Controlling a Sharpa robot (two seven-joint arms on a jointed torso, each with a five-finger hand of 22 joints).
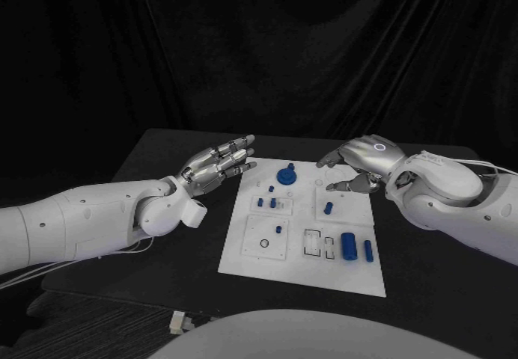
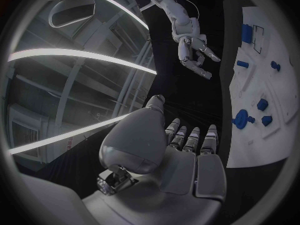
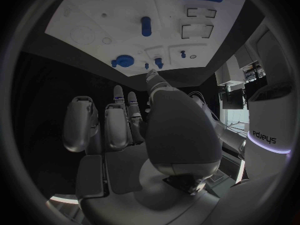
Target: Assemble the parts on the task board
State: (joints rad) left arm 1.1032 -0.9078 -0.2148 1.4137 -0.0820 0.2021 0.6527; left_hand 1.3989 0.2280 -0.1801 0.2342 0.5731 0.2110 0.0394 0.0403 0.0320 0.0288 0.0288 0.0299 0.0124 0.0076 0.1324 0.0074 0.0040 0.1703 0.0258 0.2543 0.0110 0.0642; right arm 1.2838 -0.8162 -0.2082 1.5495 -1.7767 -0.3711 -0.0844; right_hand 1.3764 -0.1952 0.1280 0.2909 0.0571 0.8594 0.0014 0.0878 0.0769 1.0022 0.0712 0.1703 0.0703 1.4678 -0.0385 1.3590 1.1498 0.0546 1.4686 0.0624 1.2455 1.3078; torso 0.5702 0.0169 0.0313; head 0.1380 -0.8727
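Task board (image 1: 308,254) lies between left robot hand (image 1: 221,163) and right robot hand (image 1: 361,161).

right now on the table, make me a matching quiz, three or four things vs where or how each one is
Things:
1. left hand
2. right hand
3. round blue part
4. large blue cylinder

Places or states:
A. lying on the task board's near end
B. fingers straight, beside the board's far left corner
C. on the board's far end, between the hands
D. fingers curled down over the board's far right corner

Pairs: 1-B, 2-D, 3-C, 4-A
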